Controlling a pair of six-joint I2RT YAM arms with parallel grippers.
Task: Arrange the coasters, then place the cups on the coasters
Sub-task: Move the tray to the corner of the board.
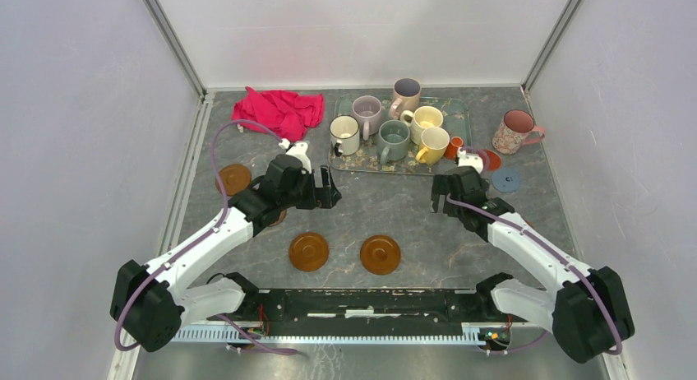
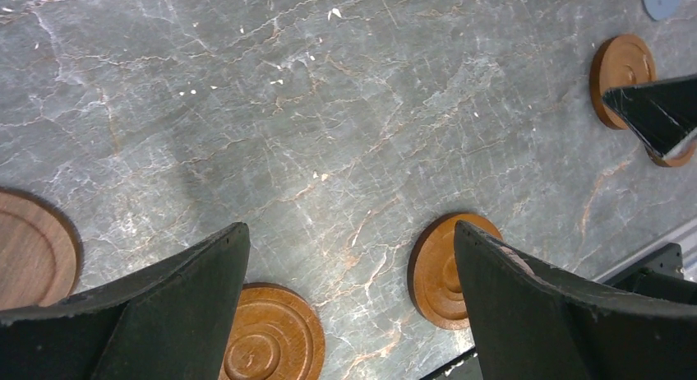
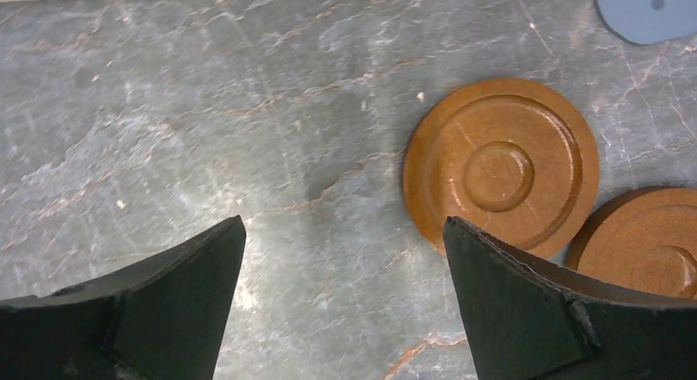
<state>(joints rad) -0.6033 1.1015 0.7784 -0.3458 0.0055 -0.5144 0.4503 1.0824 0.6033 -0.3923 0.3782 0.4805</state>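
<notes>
The coaster-arranging step is judged to be in hand, since no cup is yet set on any coaster. The left tool (image 1: 327, 191) and the right tool (image 1: 438, 197) are held over the middle of the surface (image 1: 386, 207), each with its fingers spread wide apart and nothing gripped between them. The coasters are scattered. A near amber pair (image 1: 309, 252) lies side by side in front of the arm bases, and a dark brown coaster (image 1: 234, 179) sits at the left edge. A red coaster (image 1: 491, 159) and a blue coaster (image 1: 506, 180) lie to the right, close to the tray (image 1: 462, 108). In the right wrist view a ringed amber coaster (image 3: 501, 174) is seen just right of the tool's right finger, with a second amber coaster (image 3: 649, 240) just beside it; whether the two touch cannot be told. Most of the cups (image 1: 394, 140) are crowded on the tray at the far side, and a flowered cup (image 1: 518, 132) stands apart on the surface to its right. A red cloth (image 1: 278, 111) is bunched at the far left. The next move is judged to call for the right tool to be shifted right over the ringed amber coaster, lowered almost to the surface and closed across the thin rim, which offers little to hold and could slip away.
</notes>
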